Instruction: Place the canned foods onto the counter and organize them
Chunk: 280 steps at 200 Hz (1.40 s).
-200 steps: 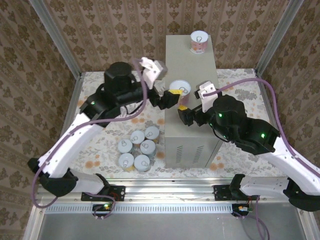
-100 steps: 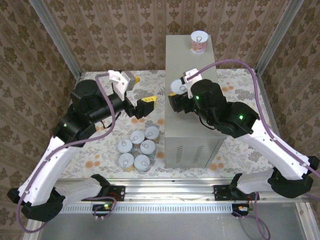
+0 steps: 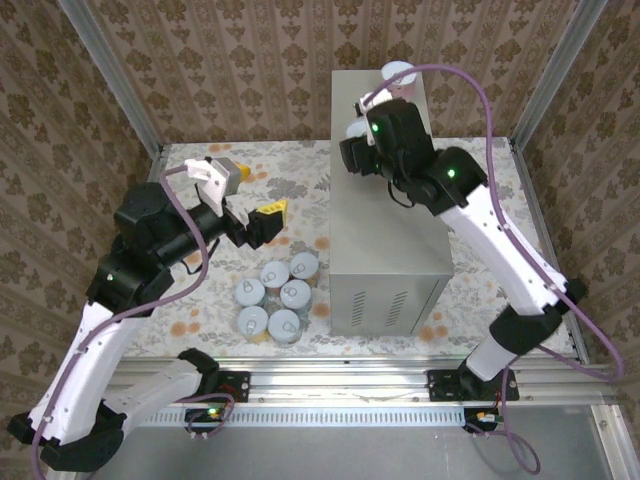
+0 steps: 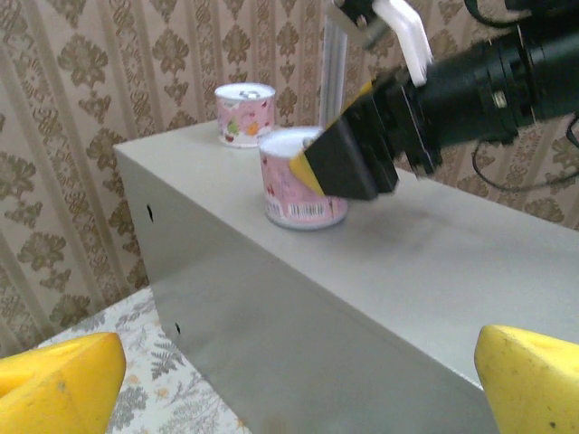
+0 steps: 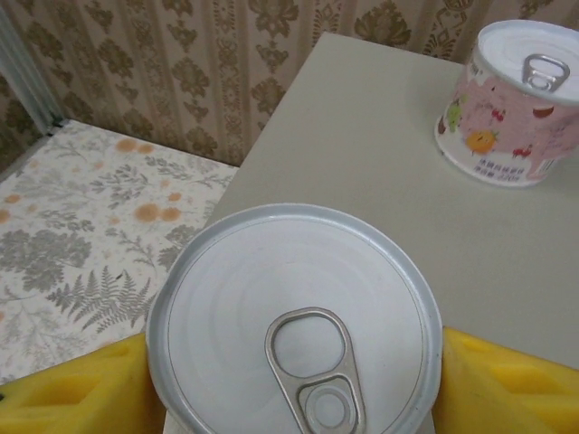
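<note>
A pink-labelled can (image 5: pixel 294 325) with a pull-tab lid sits between the yellow fingers of my right gripper (image 5: pixel 291 384), which is shut on it. From the left wrist view this can (image 4: pixel 298 185) stands on or just above the grey counter (image 4: pixel 470 262), near its left edge. A second pink can (image 5: pixel 516 104) stands upright at the counter's far end (image 3: pixel 400 72). Several more cans (image 3: pixel 275 298) are clustered on the floral floor left of the counter (image 3: pixel 390 220). My left gripper (image 3: pixel 265 222) hangs open and holds nothing, left of the counter and above the floor.
Metal frame posts (image 3: pixel 115 80) and patterned walls close in the cell on both sides. The purple cable (image 3: pixel 480 100) of the right arm loops over the counter's far end. The near half of the counter top (image 3: pixel 395 230) is bare.
My right gripper closed on the pink can and carried it toward the counter's far end. My left arm drew back to the left, away from the counter, with its jaws open.
</note>
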Available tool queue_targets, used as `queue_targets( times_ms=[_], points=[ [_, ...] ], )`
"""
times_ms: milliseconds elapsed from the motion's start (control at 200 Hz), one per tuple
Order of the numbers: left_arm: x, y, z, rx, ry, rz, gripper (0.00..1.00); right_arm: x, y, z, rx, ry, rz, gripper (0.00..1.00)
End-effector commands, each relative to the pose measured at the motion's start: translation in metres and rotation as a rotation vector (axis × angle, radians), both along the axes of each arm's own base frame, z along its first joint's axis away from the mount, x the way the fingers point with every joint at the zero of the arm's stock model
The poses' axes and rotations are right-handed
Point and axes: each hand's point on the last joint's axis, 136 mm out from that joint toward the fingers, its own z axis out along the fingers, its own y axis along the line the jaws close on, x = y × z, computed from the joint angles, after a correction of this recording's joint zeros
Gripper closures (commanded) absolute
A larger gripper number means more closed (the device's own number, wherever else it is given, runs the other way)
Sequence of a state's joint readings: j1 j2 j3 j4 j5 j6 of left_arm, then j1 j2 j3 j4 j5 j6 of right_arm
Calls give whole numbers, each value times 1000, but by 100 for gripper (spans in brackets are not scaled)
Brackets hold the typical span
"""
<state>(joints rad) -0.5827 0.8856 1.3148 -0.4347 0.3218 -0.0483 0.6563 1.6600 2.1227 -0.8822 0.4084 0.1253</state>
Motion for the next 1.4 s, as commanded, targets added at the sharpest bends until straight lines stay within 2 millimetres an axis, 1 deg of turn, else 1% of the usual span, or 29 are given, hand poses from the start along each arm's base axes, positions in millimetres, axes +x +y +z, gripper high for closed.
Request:
queue_targets(
  times_ms=[0,20,45,95,150,245,320,435,515,595,705,805,875,965,1010,1060,1120,1170,1205,1210,1250,1255,1270,1315,1335,1395],
  points=[
    [-2,4,-1,-29,21,-3,0,13,-3,26,10,-39,25,30],
    [-1,5,-1,-31,23,-2,0,18,-3,24,6,-33,24,30],
    [0,5,-2,-33,25,0,0,22,-2,27,9,-35,25,30],
    [1,7,-3,-34,28,5,0,31,0,23,5,-21,32,30],
    [3,9,-4,-35,33,11,0,39,0,26,13,-24,33,30],
    [5,10,-5,-41,40,13,0,53,1,20,15,-9,30,29],
    [7,11,-7,-41,46,14,0,61,2,16,23,-3,34,28],
    [12,8,-10,-36,60,7,0,67,5,12,29,5,41,25],
    [18,4,-12,-34,71,3,0,68,5,11,33,8,47,20],
    [26,-1,-12,-35,81,0,0,66,6,13,38,4,57,14],
    [42,-12,-14,-35,101,-10,0,60,6,21,50,-8,74,5],
    [63,-24,-16,-32,112,-14,0,50,1,33,62,-27,81,0],
    [76,-35,-17,-14,115,-25,0,41,-4,40,63,-37,81,0],
    [91,-50,-17,19,108,-36,0,24,-15,51,69,-60,75,0],
    [99,-57,-18,34,107,-39,0,16,-22,52,69,-66,68,0],
    [107,-65,-19,49,108,-46,0,2,-32,59,79,-91,60,0],
    [116,-74,-21,70,112,-55,0,-12,-43,58,79,-98,48,0],
    [121,-83,-22,88,109,-77,0,-28,-55,62,89,-117,38,0],
    [123,-89,-22,98,102,-92,0,-38,-62,62,90,-124,34,0],
    [123,-90,-22,99,100,-94,0,-38,-62,59,86,-117,33,0],
    [126,-96,-22,110,91,-102,0,-47,-69,56,86,-120,25,0],
    [126,-96,-21,110,89,-103,0,-52,-72,60,91,-130,24,0],
    [128,-98,-22,116,91,-107,0,-59,-77,62,95,-138,20,0],
    [132,-104,-21,124,89,-119,1,-73,-87,63,99,-154,11,0],
    [133,-106,-19,127,83,-123,1,-78,-90,61,97,-155,11,0],
    [139,-114,-22,143,89,-138,2,-95,-100,59,101,-171,11,0]
  ],
)
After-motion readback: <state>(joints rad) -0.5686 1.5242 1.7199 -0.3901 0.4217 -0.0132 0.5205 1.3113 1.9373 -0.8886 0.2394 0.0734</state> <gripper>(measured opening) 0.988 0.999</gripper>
